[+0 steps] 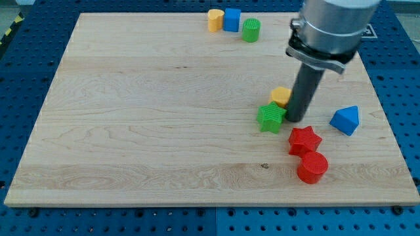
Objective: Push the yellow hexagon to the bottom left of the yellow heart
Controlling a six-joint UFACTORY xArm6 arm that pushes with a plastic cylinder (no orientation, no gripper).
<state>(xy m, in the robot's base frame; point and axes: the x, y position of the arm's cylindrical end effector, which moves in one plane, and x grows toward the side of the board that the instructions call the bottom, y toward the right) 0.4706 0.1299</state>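
The yellow hexagon (pixel 281 96) sits right of the board's middle, partly hidden behind the rod. My tip (pixel 294 120) rests on the board just right of and below it, touching the right side of the green star (pixel 270 117). The yellow heart (pixel 215 19) stands at the view's top, far up and left of the hexagon.
A blue cube (pixel 231 19) touches the heart's right side, with a green cylinder (pixel 251 30) beside it. A red star (pixel 304 139) and a red cylinder (pixel 312 167) lie below my tip. A blue triangular block (pixel 346 120) sits to its right. The wooden board (pixel 131 131) ends at blue pegboard.
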